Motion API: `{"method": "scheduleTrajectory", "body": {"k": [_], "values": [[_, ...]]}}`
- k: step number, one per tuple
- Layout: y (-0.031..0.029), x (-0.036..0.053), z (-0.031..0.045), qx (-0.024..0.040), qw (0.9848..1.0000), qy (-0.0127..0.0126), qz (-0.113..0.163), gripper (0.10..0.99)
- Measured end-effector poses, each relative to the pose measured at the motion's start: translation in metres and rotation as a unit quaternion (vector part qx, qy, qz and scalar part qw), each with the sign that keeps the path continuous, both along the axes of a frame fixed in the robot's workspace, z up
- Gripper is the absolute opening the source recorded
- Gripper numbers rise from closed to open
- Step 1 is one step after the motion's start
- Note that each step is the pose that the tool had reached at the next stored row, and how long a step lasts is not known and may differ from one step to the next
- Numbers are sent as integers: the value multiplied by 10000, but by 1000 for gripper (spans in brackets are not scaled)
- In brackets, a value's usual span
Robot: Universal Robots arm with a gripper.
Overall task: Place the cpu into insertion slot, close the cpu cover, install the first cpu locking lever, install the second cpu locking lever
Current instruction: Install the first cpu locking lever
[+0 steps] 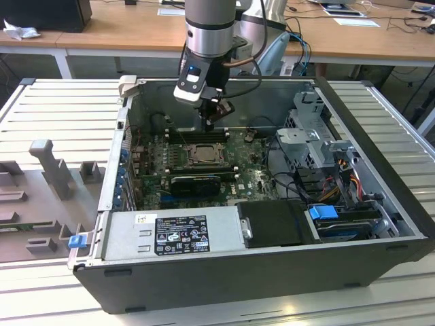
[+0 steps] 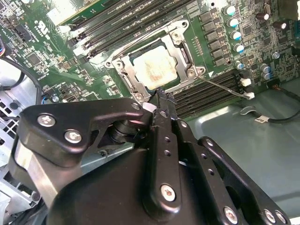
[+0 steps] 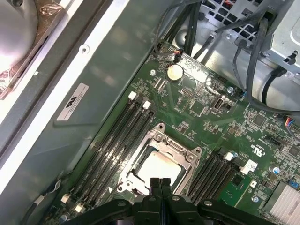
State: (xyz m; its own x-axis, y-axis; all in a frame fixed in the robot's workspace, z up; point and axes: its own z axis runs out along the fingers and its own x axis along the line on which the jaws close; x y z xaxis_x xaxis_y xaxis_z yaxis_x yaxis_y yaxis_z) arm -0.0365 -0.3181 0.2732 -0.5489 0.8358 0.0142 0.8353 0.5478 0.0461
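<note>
The cpu (image 2: 157,68) lies flat in the insertion slot (image 1: 202,155) on the green motherboard, its pale metal top showing in both wrist views (image 3: 159,166). The cpu cover (image 2: 183,55) is down around it, framing the chip through its window (image 3: 174,145). A thin silver locking lever (image 2: 224,87) sticks out sideways from one socket corner over the RAM slots. Another silver lever (image 2: 140,40) runs along the opposite socket edge. My gripper (image 2: 161,96) hangs just above the socket's edge, fingers (image 3: 159,183) pressed together, holding nothing.
Long black RAM slots (image 3: 117,140) flank the socket on both sides. The case wall (image 3: 93,70) stands close behind. In the exterior view, drive cages and cables (image 1: 319,146) fill the right, a power supply (image 1: 177,231) the front, and a grey fixture (image 1: 47,170) sits outside at left.
</note>
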Motion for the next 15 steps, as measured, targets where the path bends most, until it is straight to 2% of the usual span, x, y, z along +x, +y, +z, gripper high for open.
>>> {"method": "scheduleTrajectory", "body": {"k": [15], "values": [[0, 0, 0, 0, 9994, 0, 349, 106]]}}
